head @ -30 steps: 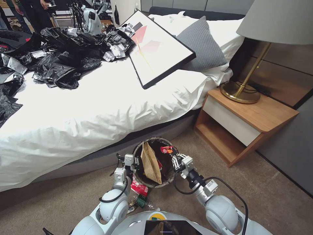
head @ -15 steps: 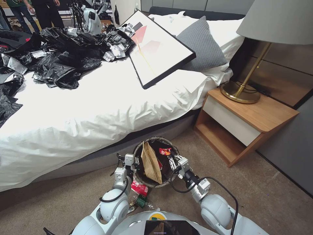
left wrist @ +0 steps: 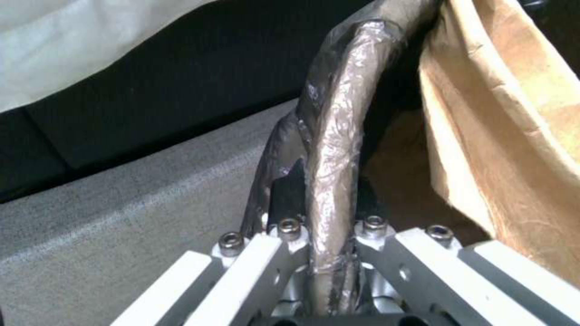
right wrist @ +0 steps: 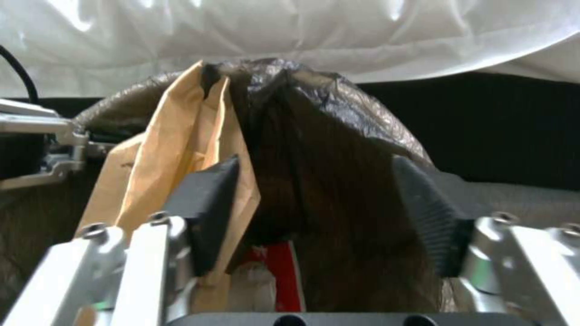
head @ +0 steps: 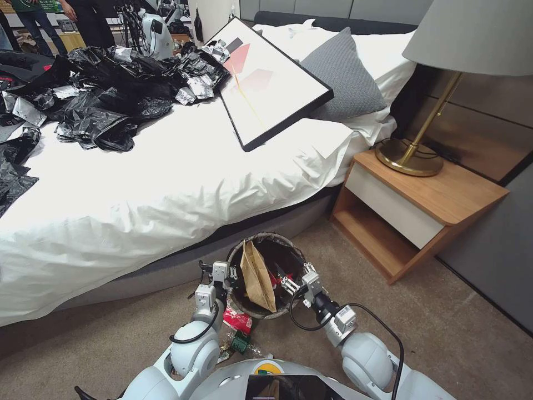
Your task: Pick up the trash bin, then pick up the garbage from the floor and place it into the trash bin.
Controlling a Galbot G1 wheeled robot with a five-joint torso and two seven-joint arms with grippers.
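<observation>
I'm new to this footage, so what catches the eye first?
The trash bin sits on the floor by the bed, a brown paper bag sticking out of it. The left hand clamps its rim; the right hand hangs open over it.

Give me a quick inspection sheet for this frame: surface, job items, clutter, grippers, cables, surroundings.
Surface: carpet floor, beige.
Job's things: trash bin with dark liner beside the bed; brown paper bag standing in it; red wrapper and other litter on the floor by its base.
Clutter: black plastic sheets and a framed picture on the bed.
Grippers: left gripper shut on the bin rim; right gripper open over the bin mouth.
Cables: black cable looping along the right arm.
Surroundings: bed, nightstand, lamp.
</observation>
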